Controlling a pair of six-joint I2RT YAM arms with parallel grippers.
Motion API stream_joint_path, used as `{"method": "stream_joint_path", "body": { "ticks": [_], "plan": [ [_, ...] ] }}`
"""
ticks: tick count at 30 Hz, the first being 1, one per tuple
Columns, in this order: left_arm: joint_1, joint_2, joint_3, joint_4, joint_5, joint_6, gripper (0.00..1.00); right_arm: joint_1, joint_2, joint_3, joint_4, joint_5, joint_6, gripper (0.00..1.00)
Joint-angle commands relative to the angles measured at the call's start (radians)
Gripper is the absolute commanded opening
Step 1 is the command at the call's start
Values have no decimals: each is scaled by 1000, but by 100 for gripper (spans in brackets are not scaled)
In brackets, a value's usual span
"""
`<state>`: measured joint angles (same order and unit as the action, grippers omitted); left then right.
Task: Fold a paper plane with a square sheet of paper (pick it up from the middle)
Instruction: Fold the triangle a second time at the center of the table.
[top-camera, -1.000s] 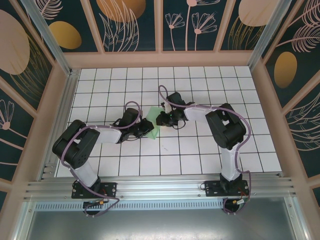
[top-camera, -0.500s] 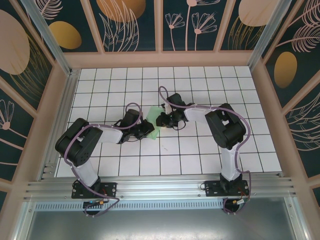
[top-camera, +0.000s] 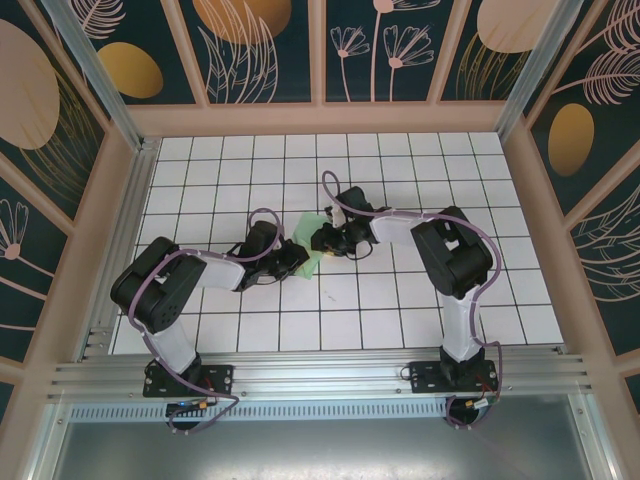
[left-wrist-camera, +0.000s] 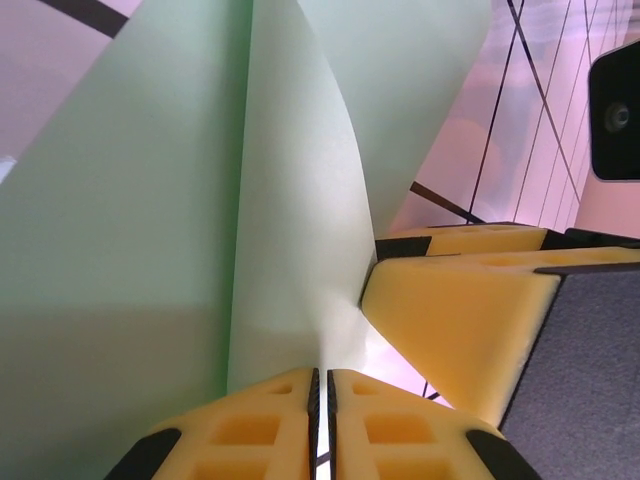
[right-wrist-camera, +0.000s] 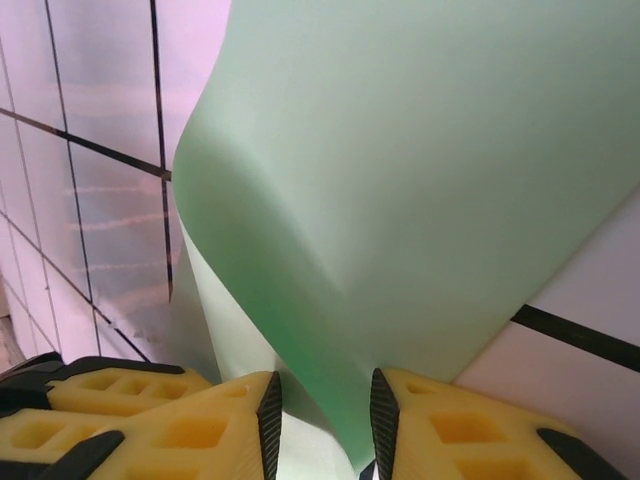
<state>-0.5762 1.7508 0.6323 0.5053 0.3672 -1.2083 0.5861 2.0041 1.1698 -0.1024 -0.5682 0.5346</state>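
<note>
The square sheet of paper (top-camera: 314, 252), pale mint green, stands bent up off the tiles between my two grippers at the table's middle. In the left wrist view the paper (left-wrist-camera: 200, 200) rises as a creased fold, and its lower edge runs by the pads of my left gripper (left-wrist-camera: 322, 378), which are slightly parted. My left gripper (top-camera: 298, 256) is at the sheet's left side. My right gripper (top-camera: 322, 239) is at its upper right. In the right wrist view a curved fold of the paper (right-wrist-camera: 420, 180) dips between the parted pads of my right gripper (right-wrist-camera: 325, 410), which is open.
White grid tiles (top-camera: 400, 300) cover the table, ringed by a wooden frame (top-camera: 320, 118) and patterned walls. The right gripper's yellow finger (left-wrist-camera: 460, 310) sits close beside my left gripper. Bare tiles lie on every side of the arms.
The right gripper's jaws have spread apart around the paper fold. The left arm's elbow has shifted slightly right; the left gripper has stayed slightly open at the sheet.
</note>
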Motion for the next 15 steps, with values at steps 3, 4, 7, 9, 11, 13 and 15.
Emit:
{"method": "stream_joint_path", "body": {
  "ticks": [3, 4, 7, 9, 11, 13, 15],
  "plan": [
    [-6, 0, -21, 52, -20, -33, 15, -26, 27, -48, 33, -31, 59, 34],
    [-7, -1, -20, 49, -23, -34, 15, -26, 24, -53, 47, -42, 58, 34],
    [-6, -4, -20, 37, -35, -32, 14, -28, 10, -64, 78, -77, 30, 33],
    [-6, -9, -19, 21, -44, -27, 14, -31, -6, -74, 101, -102, 3, 33],
    [-6, -10, -13, 6, -50, -20, 14, -32, -21, -86, 123, -131, -20, 32],
    [-6, -10, -9, -2, -51, -16, 14, -33, -35, -94, 136, -148, -38, 32],
    [-6, -10, -9, -1, -50, -17, 14, -31, -42, -93, 132, -163, -58, 32]
  ]
}}
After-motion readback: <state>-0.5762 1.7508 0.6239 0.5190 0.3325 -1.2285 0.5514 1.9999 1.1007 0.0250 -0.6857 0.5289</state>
